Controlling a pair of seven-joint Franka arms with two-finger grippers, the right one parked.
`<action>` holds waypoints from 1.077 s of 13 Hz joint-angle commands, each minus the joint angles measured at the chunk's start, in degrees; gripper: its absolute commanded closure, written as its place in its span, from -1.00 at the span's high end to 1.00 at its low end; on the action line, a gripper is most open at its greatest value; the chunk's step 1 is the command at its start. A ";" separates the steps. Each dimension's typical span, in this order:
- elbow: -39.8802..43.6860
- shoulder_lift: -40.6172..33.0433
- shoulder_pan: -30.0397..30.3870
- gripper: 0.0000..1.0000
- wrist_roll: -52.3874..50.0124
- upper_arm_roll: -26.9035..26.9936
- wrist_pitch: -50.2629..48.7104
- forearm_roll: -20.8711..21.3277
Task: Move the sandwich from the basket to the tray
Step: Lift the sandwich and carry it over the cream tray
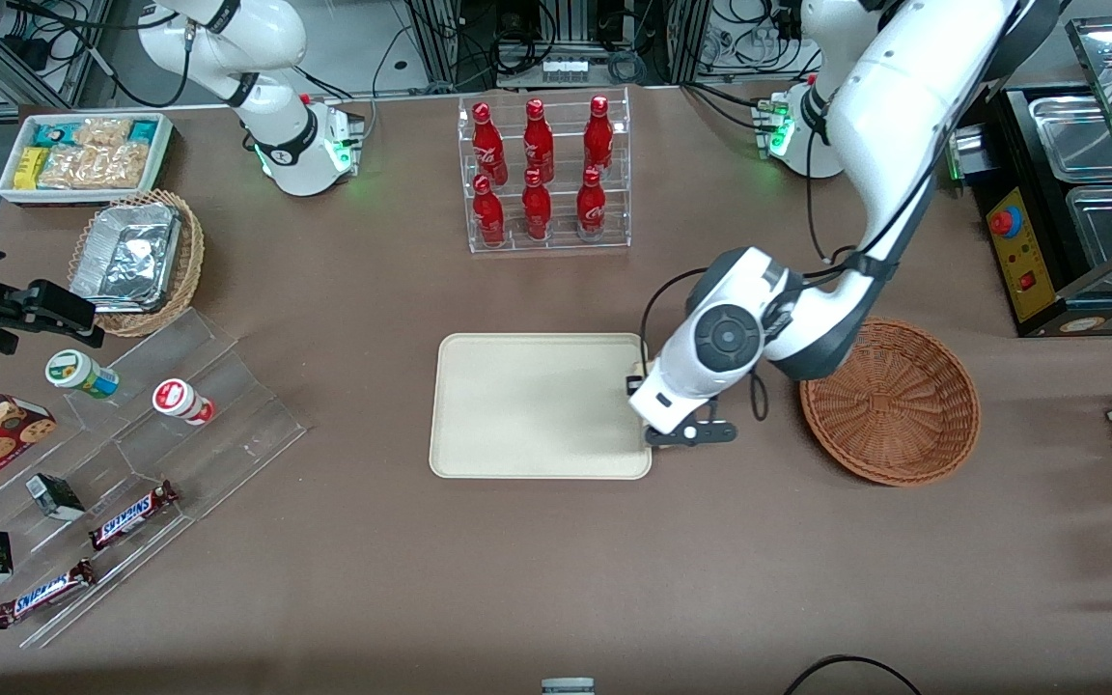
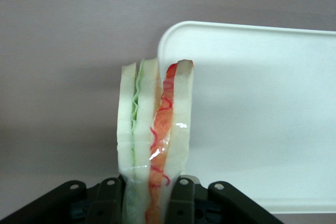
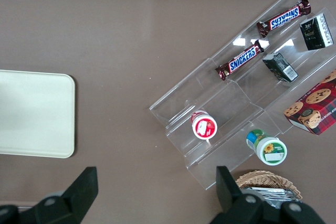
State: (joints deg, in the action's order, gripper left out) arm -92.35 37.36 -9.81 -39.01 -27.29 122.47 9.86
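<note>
1. Carry step: gripper clenched on the sandwich, wedge upright between the pads, held above the tray edge nearest the basket.
2. Basket looks empty, though arm hides part of the rim.
3. Next, prob: move further over the tray, lower, release flat.
4. Surface: brown table, tray bare w/ low rim. Bottle rack well apart from the tray, so room is ample.

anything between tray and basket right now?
Only the gripper, shut on the sandwich, hanging over the tray edge nearest the basket; front view shows this.
</note>
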 commanded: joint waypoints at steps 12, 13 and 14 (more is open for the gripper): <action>8.50 9.13 -10.76 -0.40 -1.42 4.53 0.58 1.74; 9.37 9.22 -10.59 -0.37 -1.07 4.62 0.58 1.74; 10.34 9.74 -10.58 -0.35 -1.16 4.62 0.41 1.83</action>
State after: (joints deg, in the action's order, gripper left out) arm -85.62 45.63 -19.35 -39.21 -23.46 123.60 10.37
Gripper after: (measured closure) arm 0.683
